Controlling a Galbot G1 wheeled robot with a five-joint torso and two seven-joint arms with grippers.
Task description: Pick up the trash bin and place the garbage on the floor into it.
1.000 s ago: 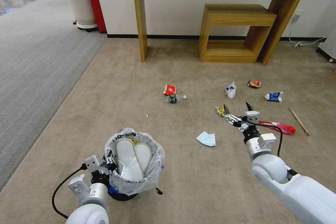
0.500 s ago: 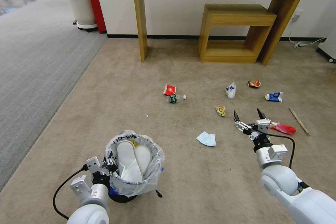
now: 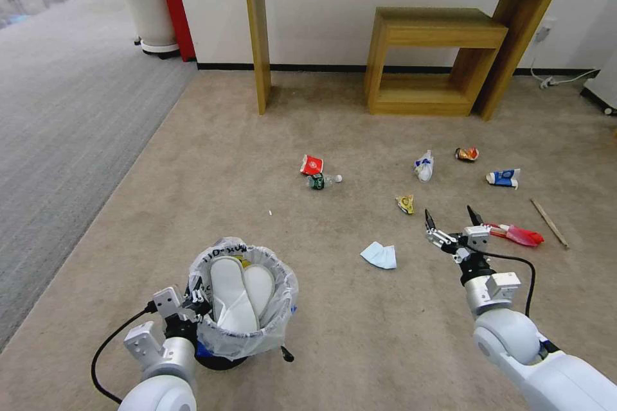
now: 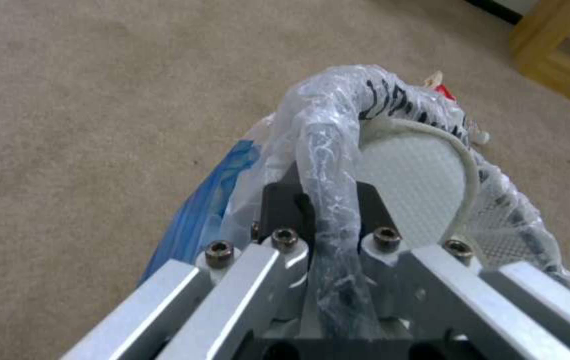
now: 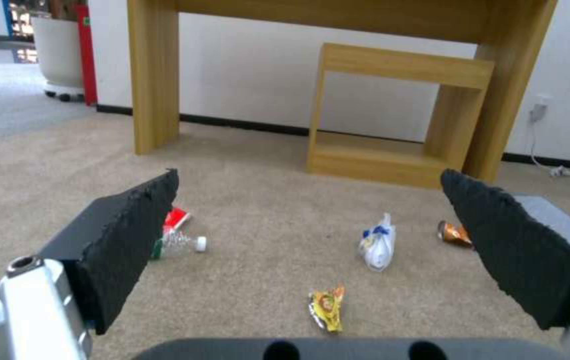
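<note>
White slippers (image 3: 241, 292), two, fill the trash bin (image 3: 239, 334) clamped by left jaws; right jaws gape wide, empty.

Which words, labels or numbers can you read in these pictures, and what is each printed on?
None can be read for certain.
Black letters on the trash bin liner: too distorted to read.
Green label on the red cabinet: too small.
Print on the yellow wrapper and red paper cup: blurred.
</note>
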